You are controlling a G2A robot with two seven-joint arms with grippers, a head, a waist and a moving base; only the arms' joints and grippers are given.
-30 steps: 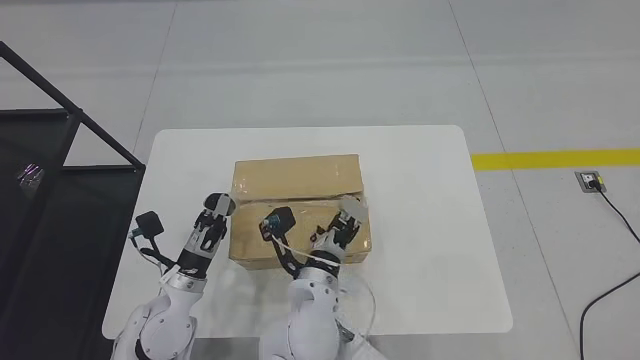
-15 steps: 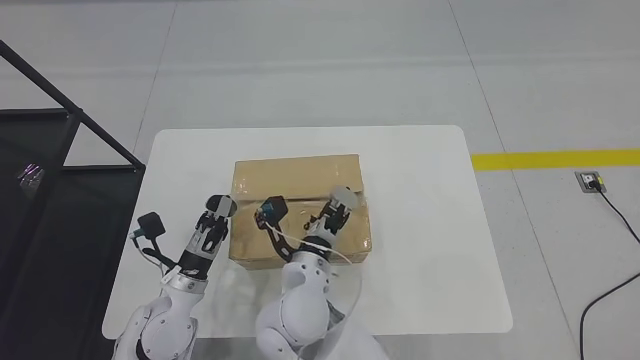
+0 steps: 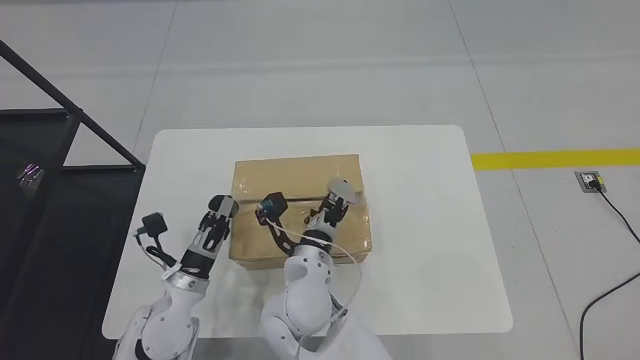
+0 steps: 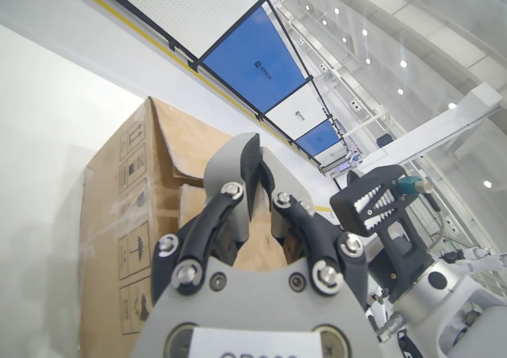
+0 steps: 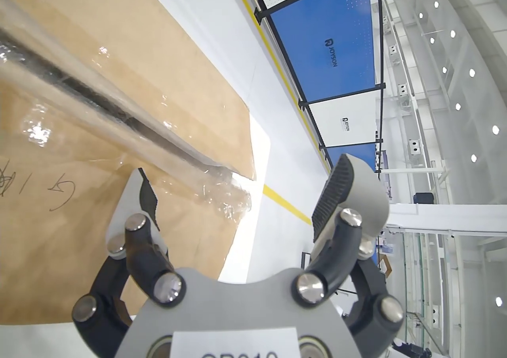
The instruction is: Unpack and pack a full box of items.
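The box (image 3: 290, 175) sits in the middle of the table (image 3: 420, 260), long side running left to right. As a full carton it is probably heavy, and too wide for either pincer to span, so lifting it whole looks unwise. The cardboard walls seem stiff, though the flaps would likely bend if pulled at one corner. The tape (image 5: 166, 129) is glossy and probably slippery, so a pinch on its flat run may slide off. The better hold seems to be the crinkled loose end of tape at the right edge of the top, or a flap's free edge once the seam is opened.

The box is plain brown cardboard. Its two top flaps are closed and meet along a dark centre seam, which clear tape covers from end to end. Handwritten marks (image 5: 59, 193) lie on the near flap. The left end carries a column of printed handling symbols (image 4: 132, 169) under wrinkled clear film, and the cardboard near its top edge looks torn or lifted.

The left gripper (image 3: 220, 206) is beside the left end of the box. Its fingers are together, and it is unclear whether anything is caught between them. The right gripper (image 3: 340, 192) hangs over the right part of the top, by the end of the seam. Its fingers are spread wide, one low over the near flap beside the tape and the other past the box's right edge, with nothing held.
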